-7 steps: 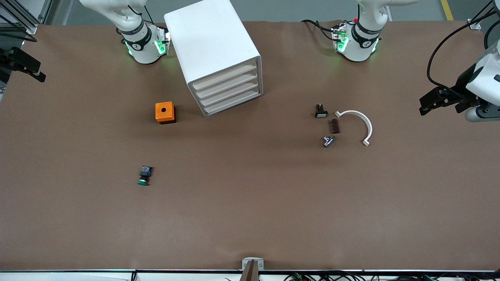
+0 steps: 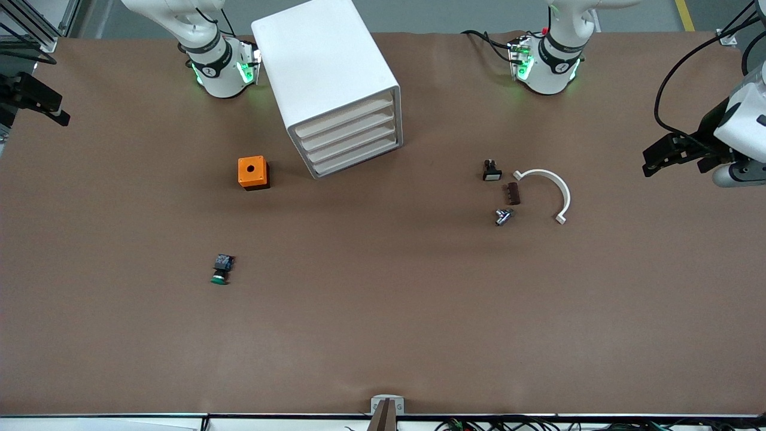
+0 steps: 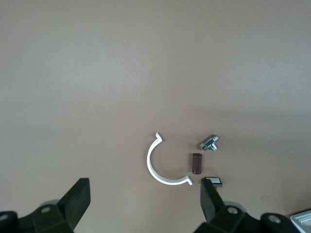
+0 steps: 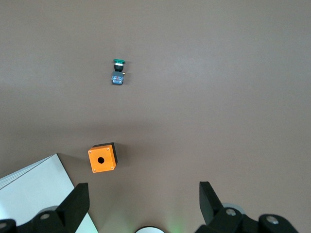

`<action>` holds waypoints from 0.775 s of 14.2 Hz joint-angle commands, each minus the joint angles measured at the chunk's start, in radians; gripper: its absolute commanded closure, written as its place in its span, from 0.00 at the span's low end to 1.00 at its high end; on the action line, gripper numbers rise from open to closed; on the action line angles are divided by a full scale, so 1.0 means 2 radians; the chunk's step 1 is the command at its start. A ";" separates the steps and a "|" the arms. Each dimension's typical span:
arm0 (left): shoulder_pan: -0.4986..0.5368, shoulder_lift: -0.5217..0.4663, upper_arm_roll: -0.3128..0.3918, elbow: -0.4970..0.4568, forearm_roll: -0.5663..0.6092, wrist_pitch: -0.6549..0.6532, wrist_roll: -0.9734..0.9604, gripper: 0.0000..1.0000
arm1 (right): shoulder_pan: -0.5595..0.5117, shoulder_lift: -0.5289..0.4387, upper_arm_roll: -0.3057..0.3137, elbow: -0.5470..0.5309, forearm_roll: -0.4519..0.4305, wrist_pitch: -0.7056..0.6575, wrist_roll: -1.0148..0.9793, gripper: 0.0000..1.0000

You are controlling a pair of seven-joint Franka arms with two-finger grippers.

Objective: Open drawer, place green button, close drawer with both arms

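Nothing begun: lowest white slat-fronted drawer [image 2: 357, 162] of the white box-shaped cabinet [image 2: 328, 78] shut flush; tiny green-capped, dark-bodied push button [image 2: 222, 269] lying on the brown desk [image 2: 383, 311], nearer the front camera than the orange cube with a hole [image 2: 253, 172]; left end effector [image 2: 682, 153] wide, raised at its desk end; right end effector [image 4: 141, 206] wide, likewise raised; next, probably: reach the drawer front, pull squarely.
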 commanded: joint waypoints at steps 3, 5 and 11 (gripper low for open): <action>0.017 0.011 0.003 0.004 -0.016 -0.022 0.005 0.00 | -0.001 -0.007 0.001 -0.001 -0.010 -0.002 0.005 0.00; 0.017 0.028 0.003 0.005 -0.015 -0.022 0.005 0.00 | 0.000 -0.007 0.001 -0.001 -0.010 -0.002 0.005 0.00; 0.009 0.067 0.003 0.006 -0.011 -0.022 0.006 0.00 | 0.002 -0.004 0.001 0.002 -0.010 -0.002 0.004 0.00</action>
